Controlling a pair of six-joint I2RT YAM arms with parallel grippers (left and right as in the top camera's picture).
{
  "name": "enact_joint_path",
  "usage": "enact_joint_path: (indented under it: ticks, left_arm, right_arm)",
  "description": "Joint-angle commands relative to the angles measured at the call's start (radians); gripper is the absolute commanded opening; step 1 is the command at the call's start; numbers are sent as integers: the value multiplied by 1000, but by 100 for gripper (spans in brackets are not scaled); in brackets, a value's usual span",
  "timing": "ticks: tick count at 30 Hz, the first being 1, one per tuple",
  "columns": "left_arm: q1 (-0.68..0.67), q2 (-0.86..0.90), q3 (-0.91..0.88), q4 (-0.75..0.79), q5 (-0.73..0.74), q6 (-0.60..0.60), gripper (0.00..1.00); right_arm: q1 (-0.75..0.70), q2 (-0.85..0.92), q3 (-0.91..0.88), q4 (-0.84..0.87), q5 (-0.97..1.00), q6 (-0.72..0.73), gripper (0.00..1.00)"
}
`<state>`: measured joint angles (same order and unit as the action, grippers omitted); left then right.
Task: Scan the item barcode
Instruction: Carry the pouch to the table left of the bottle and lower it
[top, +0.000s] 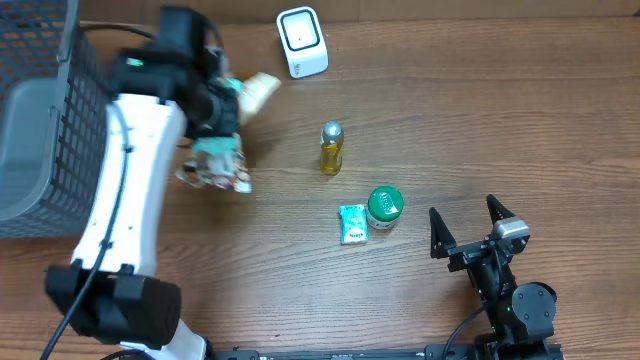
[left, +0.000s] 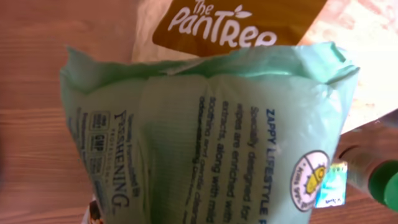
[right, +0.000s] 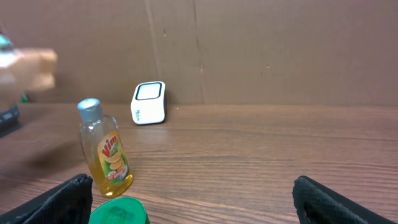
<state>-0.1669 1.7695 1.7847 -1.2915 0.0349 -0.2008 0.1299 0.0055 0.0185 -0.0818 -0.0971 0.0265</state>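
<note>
Yellow bottle (right: 106, 155) left; white scanner (right: 149, 103) behind.

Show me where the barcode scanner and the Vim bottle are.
barcode scanner (top: 301, 38), overhead view, its white front face.
Vim bottle (right: 111, 155), right wrist view, its label.

We count one white scanner (top: 302, 40), one yellow bottle (top: 331, 148), one green-lidded jar (top: 385, 205), one small green sachet (top: 353, 224), one dark basket (top: 80, 70), one green wipes pack (left: 205, 143) and one beige pouch (left: 236, 25).
</note>
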Motion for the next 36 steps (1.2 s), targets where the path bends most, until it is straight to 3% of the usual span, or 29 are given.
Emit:
enact_joint_path:
  ticks: [1,10,21,27,32,34,36]
  left_arm:
    - [-52,-2,-138,68,-25,-120,13]
    - [-137,-2,-482,311,-142,-438,7]
    - [-238,-2,-624,497,-151,-423,14]
    - [-253,-2,-624,495,-150,-371,33]
    - [-253,-2,-625,474,-150,-354,38]
    - [-253,-2,-625,464,-150,-352,44]
    - [-253,-2,-625,454,-150,-352,56]
  right_arm:
    - [-1,-3,-11,5,6,-2,100]
    - [-1,-3,-11,5,6,-2,100]
    - [-1,-3,-11,5,6,-2,100]
    - [-1,-3,-11,5,6,-2,100]
    - [-1,-3,-11,5,6,-2,100]
    - [-1,-3,-11,5,6,-2,100]
    - [-1,-3,-11,5,6,-2,100]
